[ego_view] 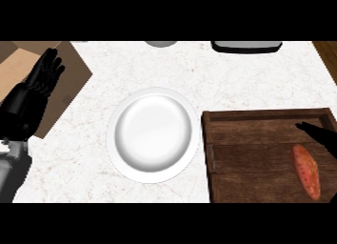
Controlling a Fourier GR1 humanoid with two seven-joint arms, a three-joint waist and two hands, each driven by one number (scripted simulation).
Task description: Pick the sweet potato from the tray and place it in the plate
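Sweet potato (306,170) lay in the wooden tray (255,143), near-right corner, untouched. Right hand (327,139) hovered just over it, probably lining up a grasp; couldn't tell its fingers' state. Plate (155,135) sat left of tray. Left hand (41,76) rested far left, fingers straight.

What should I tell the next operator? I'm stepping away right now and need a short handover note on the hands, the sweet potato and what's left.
Left hand: open, fingers up, resting at the view's left edge, holding nothing.
Right hand: over the tray's right side, just above the sweet potato; only a dark part of it shows, so its fingers cannot be judged.
Sweet potato: lying in the wooden tray, right part.
Plate: white, left of the tray, nothing on it.
Done: nothing placed.
Left: grasp the potato, carry it left, set it on the plate.
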